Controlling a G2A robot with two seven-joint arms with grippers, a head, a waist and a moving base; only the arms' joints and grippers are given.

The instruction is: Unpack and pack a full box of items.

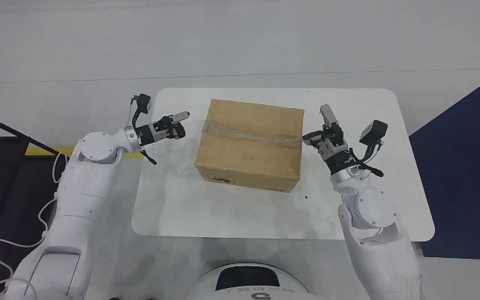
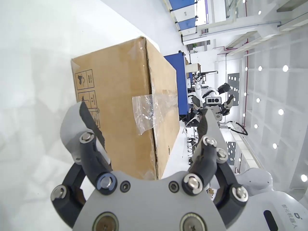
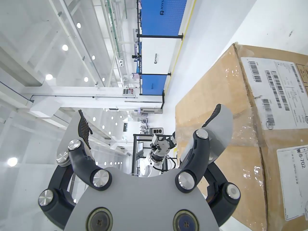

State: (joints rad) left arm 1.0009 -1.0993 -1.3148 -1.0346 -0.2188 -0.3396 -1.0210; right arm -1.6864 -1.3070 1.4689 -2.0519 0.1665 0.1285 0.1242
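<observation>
A closed brown cardboard box (image 1: 250, 145) sits in the middle of the white table (image 1: 375, 202), with clear tape (image 1: 251, 133) along its top seam. My left gripper (image 1: 182, 125) hovers open just off the box's left end, level with its upper edge. In the left wrist view that gripper (image 2: 144, 111) faces the taped end (image 2: 146, 114) of the box (image 2: 115, 92), nothing between its fingers. My right gripper (image 1: 315, 127) stands open close to the box's right end. Seen from the right wrist, the right gripper (image 3: 150, 114) is beside the box (image 3: 240, 150), which bears white barcode labels (image 3: 274, 92).
Bare table surface lies in front of the box and to its right. A dark blue panel (image 1: 450, 172) stands beyond the table's right edge. A black frame with a yellow strip (image 1: 30, 150) is on the floor at the left.
</observation>
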